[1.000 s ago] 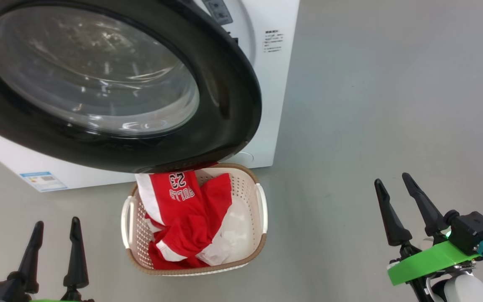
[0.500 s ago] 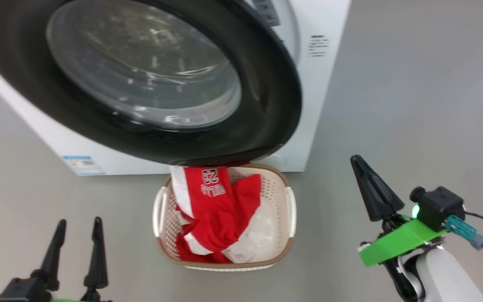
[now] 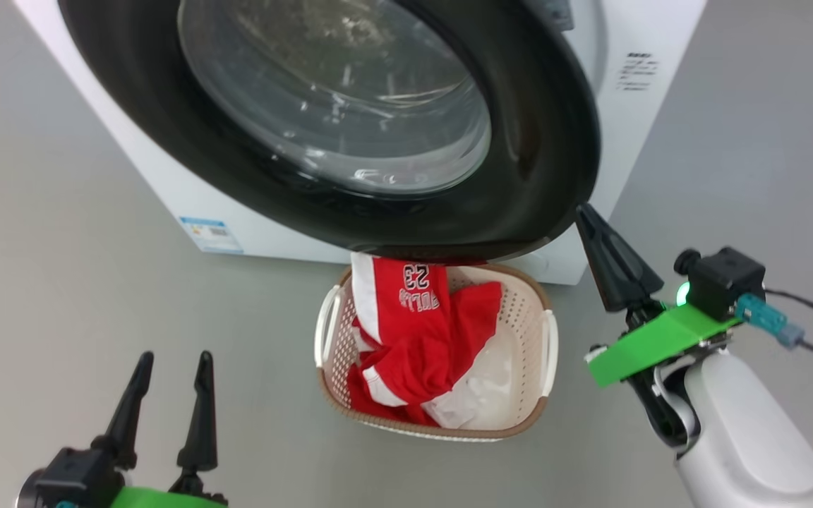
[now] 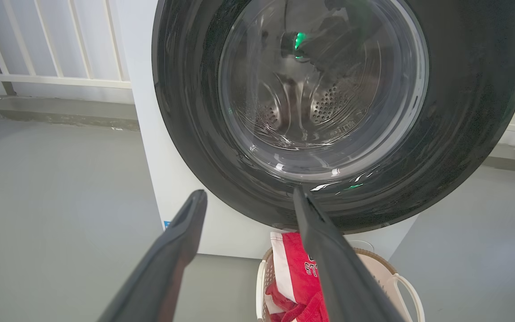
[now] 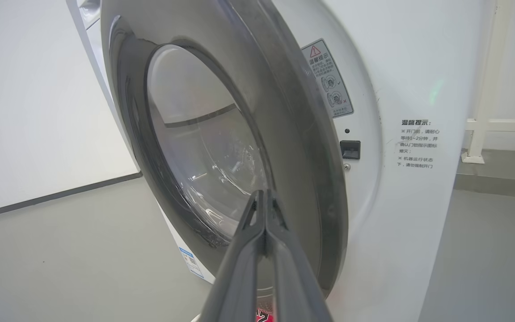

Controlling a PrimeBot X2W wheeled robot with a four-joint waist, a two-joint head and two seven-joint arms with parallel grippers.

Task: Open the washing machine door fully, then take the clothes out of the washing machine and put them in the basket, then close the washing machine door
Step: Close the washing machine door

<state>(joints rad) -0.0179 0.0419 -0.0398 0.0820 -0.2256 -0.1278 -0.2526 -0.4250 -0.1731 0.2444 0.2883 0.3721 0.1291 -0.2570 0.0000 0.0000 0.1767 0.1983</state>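
Grey floor (image 3: pixel 61 282) runs under the washing machine (image 3: pixel 650 127). The washing machine door (image 3: pixel 547 141) stands ajar, swung out above the far end of the basket (image 3: pixel 530 418). The basket sits on the floor before the machine with the clothes (image 3: pixel 420 331) heaped inside. Unloading looks finished, so closing is the step in hand. The right pincer (image 3: pixel 590 226) is clenched on nothing, its tips just beside the door's free edge on the latch side. The left pincer (image 3: pixel 174 356) hangs released, low and well apart. Pressed-together fingers make a good pusher: set them on the black rim near that free edge, not on the glass bowl. Then press steadily toward the machine until the latch catches, minding the jersey draped at the basket's far rim.
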